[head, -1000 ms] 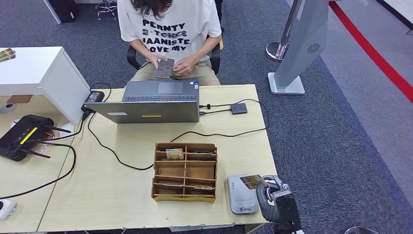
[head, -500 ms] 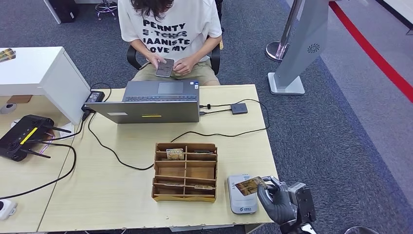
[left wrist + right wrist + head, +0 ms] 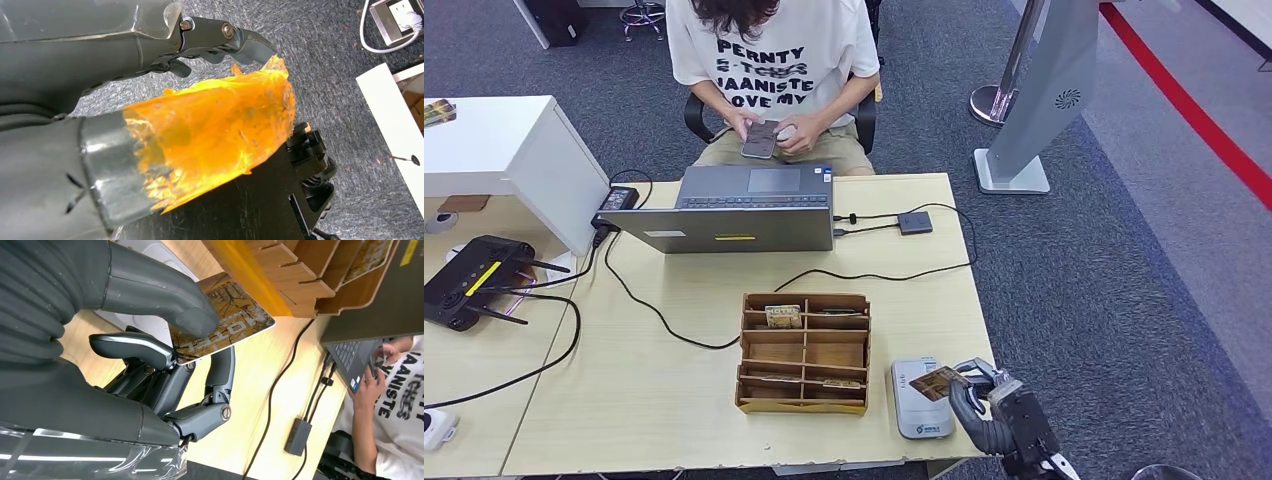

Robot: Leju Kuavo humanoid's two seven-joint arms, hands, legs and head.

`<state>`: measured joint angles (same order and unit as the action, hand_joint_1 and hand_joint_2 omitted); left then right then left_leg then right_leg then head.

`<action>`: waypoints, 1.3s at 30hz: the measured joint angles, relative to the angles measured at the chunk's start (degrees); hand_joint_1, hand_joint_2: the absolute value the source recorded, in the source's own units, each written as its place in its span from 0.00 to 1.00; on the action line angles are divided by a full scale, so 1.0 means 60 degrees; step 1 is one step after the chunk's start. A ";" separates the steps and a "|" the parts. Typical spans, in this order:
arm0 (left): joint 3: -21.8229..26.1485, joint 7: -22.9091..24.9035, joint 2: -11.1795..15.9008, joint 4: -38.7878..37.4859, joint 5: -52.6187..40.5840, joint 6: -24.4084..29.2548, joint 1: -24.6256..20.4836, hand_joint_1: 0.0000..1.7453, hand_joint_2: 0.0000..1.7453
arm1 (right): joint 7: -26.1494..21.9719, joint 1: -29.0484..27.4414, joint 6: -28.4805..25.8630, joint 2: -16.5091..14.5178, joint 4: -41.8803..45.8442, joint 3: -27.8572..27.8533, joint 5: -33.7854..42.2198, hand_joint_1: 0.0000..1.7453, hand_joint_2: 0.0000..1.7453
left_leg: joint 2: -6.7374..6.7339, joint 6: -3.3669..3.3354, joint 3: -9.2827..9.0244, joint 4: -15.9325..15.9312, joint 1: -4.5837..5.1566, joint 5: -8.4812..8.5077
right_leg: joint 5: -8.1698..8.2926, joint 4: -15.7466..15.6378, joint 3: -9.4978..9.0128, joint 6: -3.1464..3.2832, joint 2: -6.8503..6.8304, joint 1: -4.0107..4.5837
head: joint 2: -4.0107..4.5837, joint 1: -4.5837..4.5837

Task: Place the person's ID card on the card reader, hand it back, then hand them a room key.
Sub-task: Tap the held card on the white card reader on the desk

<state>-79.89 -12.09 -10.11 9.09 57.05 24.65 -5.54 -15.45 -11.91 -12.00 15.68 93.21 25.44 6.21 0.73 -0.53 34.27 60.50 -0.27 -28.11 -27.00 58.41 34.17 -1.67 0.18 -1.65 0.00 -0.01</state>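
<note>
My right hand point(image 3: 990, 408) is at the table's near right corner and pinches a brown-gold card point(image 3: 941, 381) between thumb and fingers. The card hangs tilted over the right part of the grey card reader point(image 3: 918, 408); I cannot tell if they touch. In the right wrist view the card point(image 3: 227, 320) reads "HOTEL", gripped by my right hand point(image 3: 145, 350) with the reader point(image 3: 147, 247) behind it. My left hand point(image 3: 165, 115) hangs over the carpet and holds nothing, its thumb wrapped in orange film. The person point(image 3: 774, 50) sits across the table looking at a phone point(image 3: 762, 140).
A wooden card organizer point(image 3: 804, 406) with a few cards stands just left of the reader. A laptop point(image 3: 734, 215), its cables and a small dark hub point(image 3: 914, 221) take up the far side of the table. A grey stand point(image 3: 1039, 100) rises on the carpet at the right.
My right hand has turned at the wrist and sunk slightly, keeping the card over the reader's right side. The person's hands shifted a little on the phone.
</note>
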 joint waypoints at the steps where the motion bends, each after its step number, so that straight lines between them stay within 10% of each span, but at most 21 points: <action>1: 0.0000 0.0000 0.0000 0.0000 -0.0007 -0.0006 0.0000 0.00 0.00 | 0.0032 0.0040 -0.0038 0.0002 -0.0036 0.0033 -0.0115 1.00 1.00 | 0.0000 0.0000 0.0000 0.0000 0.0000 0.0000 | 0.0000 0.0000 0.0000 0.0000 0.0000 0.0000 | 0.0000 -0.0001; 39: 0.0000 -0.0006 -0.0001 0.0000 -0.0037 -0.0084 -0.0002 0.00 0.00 | 0.0568 0.0801 0.0151 -0.0019 -0.1014 0.0252 -0.1840 1.00 1.00 | 0.0000 -0.0005 -0.0002 0.0000 0.0000 0.0003 | 0.0001 0.0000 -0.0002 -0.0001 -0.0001 0.0000 | 0.0000 0.0000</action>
<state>-79.89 -12.13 -10.12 9.09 56.83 24.15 -5.55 -12.04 -7.10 -11.09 15.56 87.13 26.95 -4.83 0.73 -0.56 34.26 60.50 -0.27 -28.09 -26.99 58.41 34.16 -1.67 0.17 -1.65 0.00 -0.01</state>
